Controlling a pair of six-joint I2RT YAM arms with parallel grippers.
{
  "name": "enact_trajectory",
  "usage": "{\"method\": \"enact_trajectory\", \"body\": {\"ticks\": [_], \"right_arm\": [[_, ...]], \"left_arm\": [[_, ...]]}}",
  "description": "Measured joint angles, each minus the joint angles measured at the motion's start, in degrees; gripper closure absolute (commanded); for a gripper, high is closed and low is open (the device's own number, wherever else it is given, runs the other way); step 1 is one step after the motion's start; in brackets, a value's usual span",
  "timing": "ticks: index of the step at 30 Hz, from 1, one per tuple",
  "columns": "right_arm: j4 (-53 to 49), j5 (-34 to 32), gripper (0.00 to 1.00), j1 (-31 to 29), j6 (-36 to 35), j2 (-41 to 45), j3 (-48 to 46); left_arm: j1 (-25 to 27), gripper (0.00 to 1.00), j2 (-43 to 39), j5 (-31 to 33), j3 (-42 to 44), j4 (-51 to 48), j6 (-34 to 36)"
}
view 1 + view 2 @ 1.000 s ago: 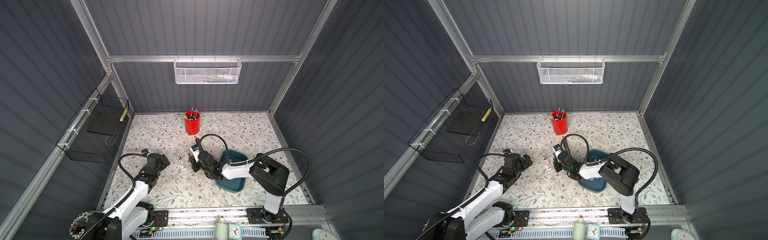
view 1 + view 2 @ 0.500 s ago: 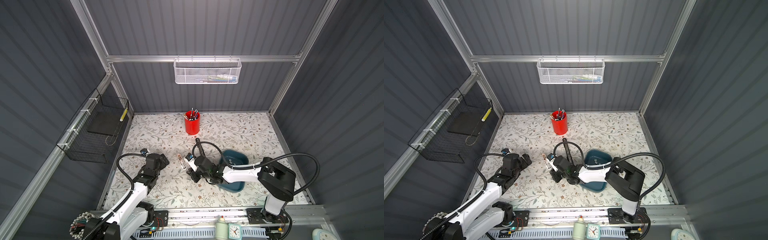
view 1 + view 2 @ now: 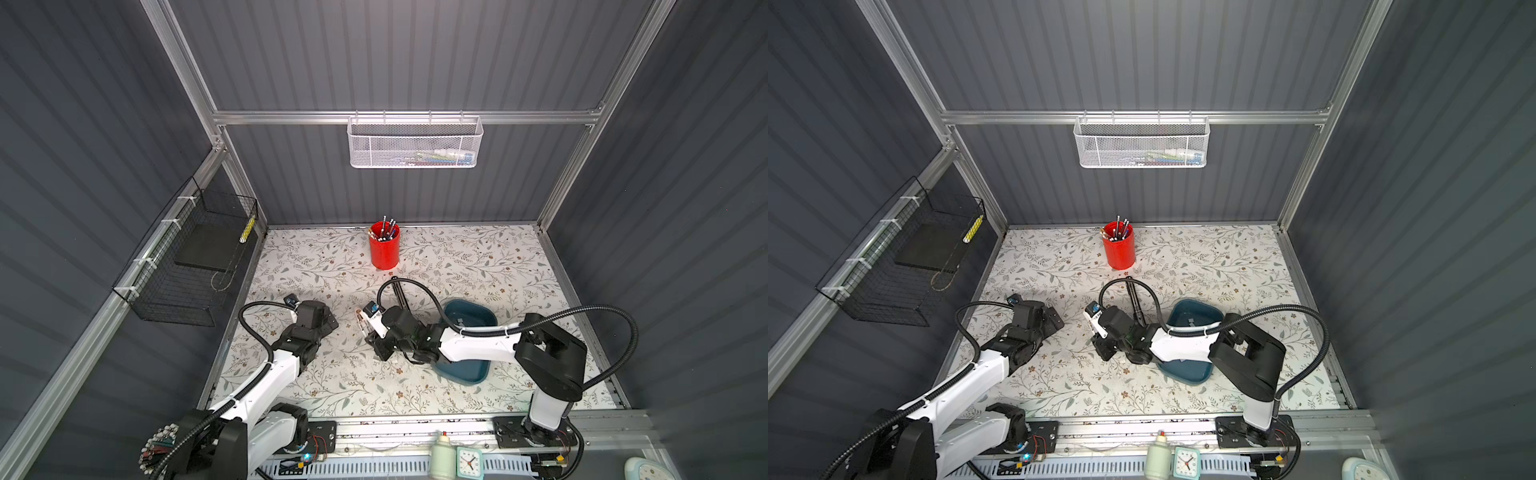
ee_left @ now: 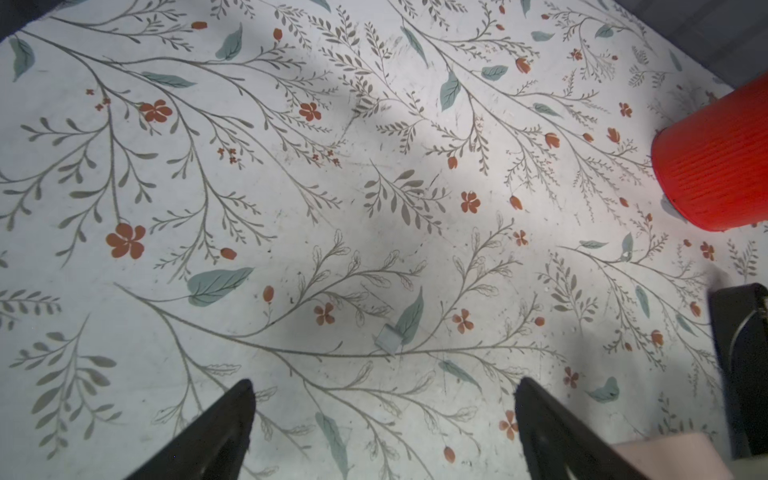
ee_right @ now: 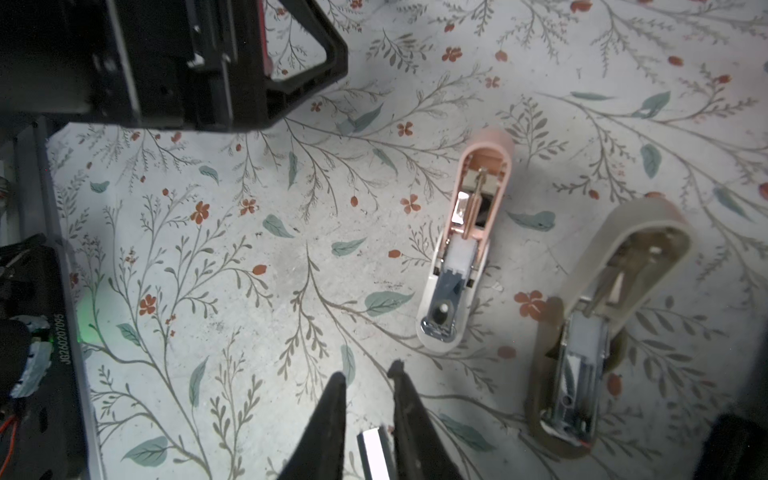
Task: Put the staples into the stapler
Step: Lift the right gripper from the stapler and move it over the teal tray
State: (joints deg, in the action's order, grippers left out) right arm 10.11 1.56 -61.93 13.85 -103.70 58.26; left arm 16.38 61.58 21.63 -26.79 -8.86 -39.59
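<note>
Pink-and-white plastic, the stapler [image 5: 457, 249] lies swung open on the floral bench [image 3: 478, 257]. In both top views the right gripper [image 5: 368, 371] covers most of it near the bench's centre. A dimmer shape [image 5: 615, 324] beside it is a second stapler. The right jaws stand narrow, not yet gripping a bright staple strip [image 5: 374, 453] cut off at the frame edge. At 9 o'clock the left gripper [image 4: 384, 384] hangs with jaws wide — a loose staple piece [image 4: 389, 339] lies on the bench just ahead, untouched. The blue tray [image 3: 482, 311], at 3 o'clock, is half hidden by the arm.
</note>
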Motion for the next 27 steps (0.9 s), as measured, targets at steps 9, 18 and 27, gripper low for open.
{"method": "enact_trajectory", "body": {"ticks": [9,18,27], "right_arm": [[-2.3,0.1,0.79,-0.4,0.1,-2.1,-1.0],[-4.0,-0.1,0.82,-1.1,0.5,-3.6,-1.5],[-4.3,-1.2,0.87,-1.7,1.1,-3.6,-2.6]], "left_arm": [[0.0,0.0,0.2,-0.8,-0.3,0.0,0.2],[0.0,0.0,0.2,-0.8,-0.3,0.0,0.2],[0.0,0.0,0.2,-0.8,-0.3,0.0,0.2]]}}
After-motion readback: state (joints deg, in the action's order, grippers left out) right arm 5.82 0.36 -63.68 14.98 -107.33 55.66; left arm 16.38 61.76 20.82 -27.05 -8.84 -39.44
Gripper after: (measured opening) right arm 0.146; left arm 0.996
